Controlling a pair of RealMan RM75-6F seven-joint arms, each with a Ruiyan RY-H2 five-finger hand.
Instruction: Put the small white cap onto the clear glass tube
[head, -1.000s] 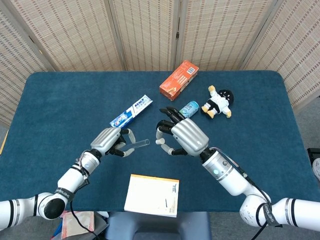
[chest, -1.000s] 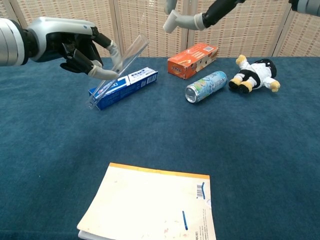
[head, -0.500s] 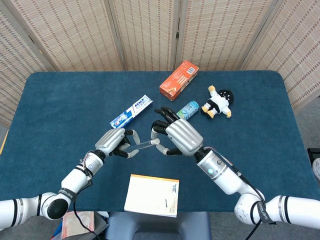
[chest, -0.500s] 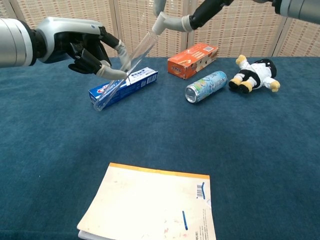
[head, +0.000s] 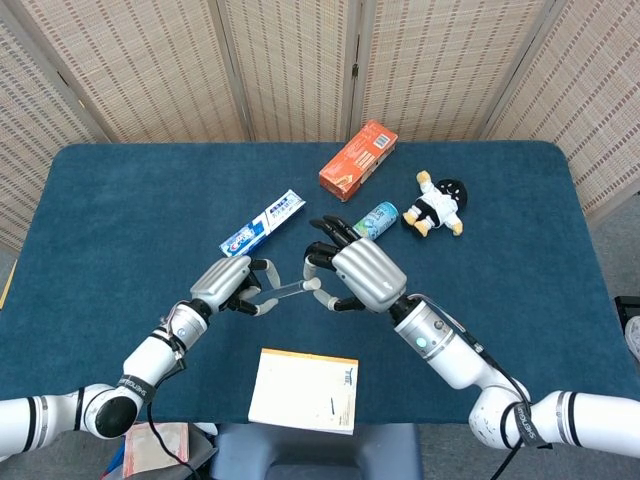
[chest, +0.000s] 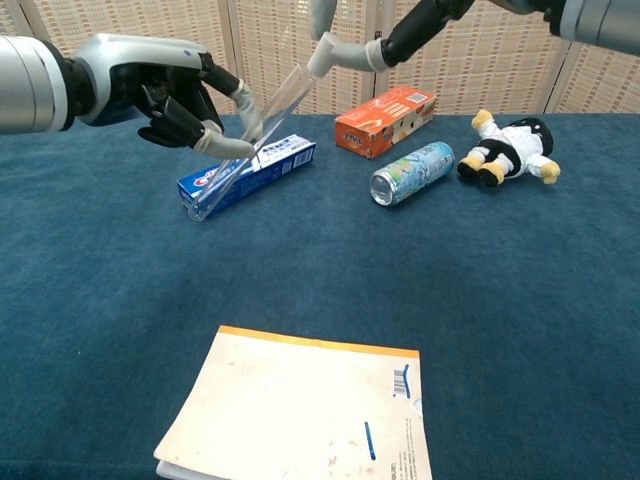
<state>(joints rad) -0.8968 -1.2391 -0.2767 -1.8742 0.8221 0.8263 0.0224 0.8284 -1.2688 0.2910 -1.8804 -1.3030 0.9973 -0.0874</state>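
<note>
The long clear glass tube (chest: 250, 137) hangs in the air above the dark blue cloth-covered table (head: 120, 210), slanted so that in the chest view its lower end points down toward the table and its upper end rises to the right. The left hand (head: 232, 284) grips the tube around its middle, fingers curled about the glass. At the tube's upper end sits the small white cap (chest: 322, 54), pinched in the fingertips of the right hand (head: 360, 275); the cap touches the tube's mouth, though whether it is pushed fully home cannot be told from either view. The two hands meet almost fingertip to fingertip over the middle of the table. Just beyond the left hand, on the cloth, lies a blue and white toothpaste box (head: 263, 222), set at an angle. Farther back lies an orange rectangular carton (head: 358, 160), and near it, beside the right hand, a light blue drinks can (chest: 411, 172) on its side with its metal end facing the chest camera. To the right of the can lies a small black and white plush toy (head: 437, 205). At the near edge of the table rests a cream-coloured notepad with an orange top strip (chest: 308, 415).
</note>
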